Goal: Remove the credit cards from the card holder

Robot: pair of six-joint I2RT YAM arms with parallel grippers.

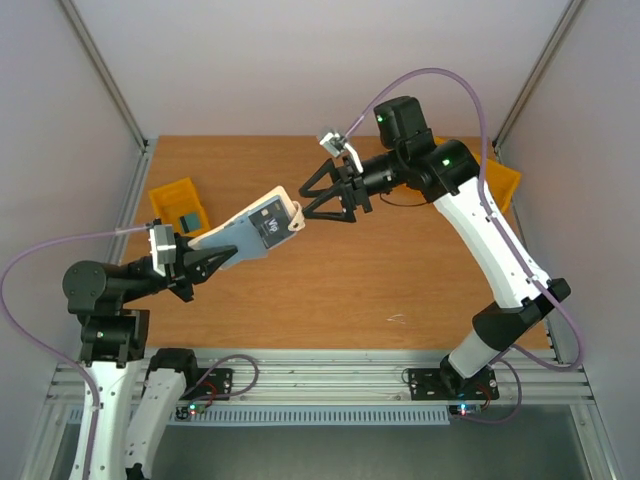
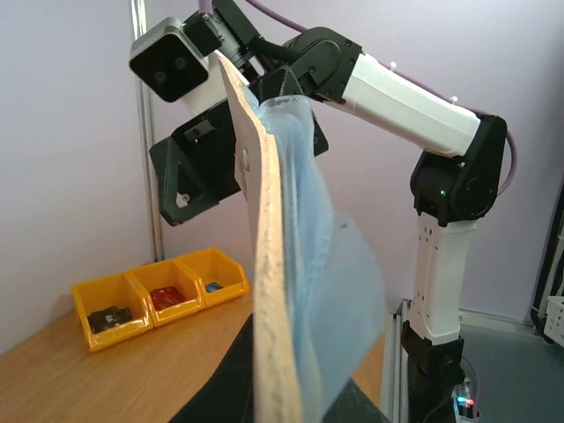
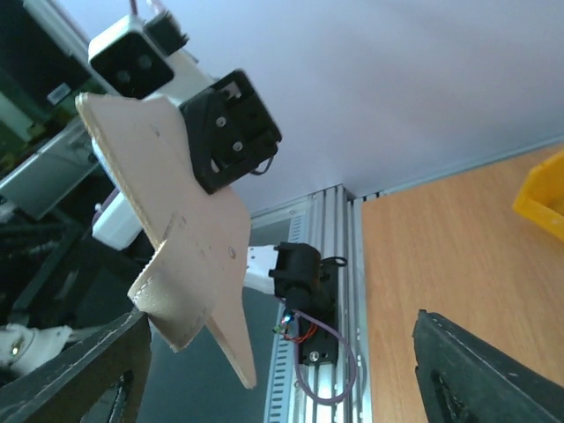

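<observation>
Top view: left gripper (image 1: 190,262) is clamped tight on the holder (image 1: 250,232), which is up off the table (image 1: 350,290) at 9 o'clock with its free end aimed at 2 o'clock. Right gripper (image 1: 303,200) sits just beside that end, jaws wide apart, gripping nothing. A dark card (image 1: 272,220) shows on the holder's inner face.

Left wrist: holder edge-on, dead centre, blue lining towards 3 o'clock. Yellow bins (image 2: 159,295) at 8 o'clock.

Right wrist: beige outside at 9 o'clock. Fingers (image 3: 70,370) spread at 7 and 5, clear of it.
</observation>
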